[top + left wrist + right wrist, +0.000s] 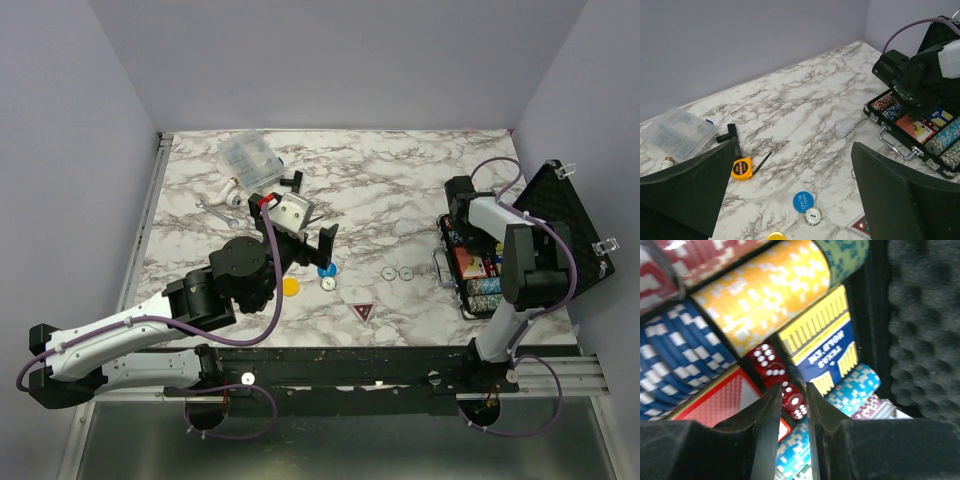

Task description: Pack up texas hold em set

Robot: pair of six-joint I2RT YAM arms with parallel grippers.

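My left gripper hangs released, jaws wide, above the marble table. The orange tape measure is to its left and the blue disc is just ahead.

The white disc appears to touch the blue one. Hazard: a descent on either could nudge both, and flat discs tend to slip from fingertips on a hard top. The yellow disc lies near them, and the red triangle lies apart, toward the centre.

The briefcase sits open at the right with its foam lid raised. My right gripper is inside it, jaws narrowed to a slit at the red dice. I cannot tell whether a die is clamped.

Hazard: a lift from here could drag dice out or disturb the chip rows. A bump from the arm could also drop the lid.
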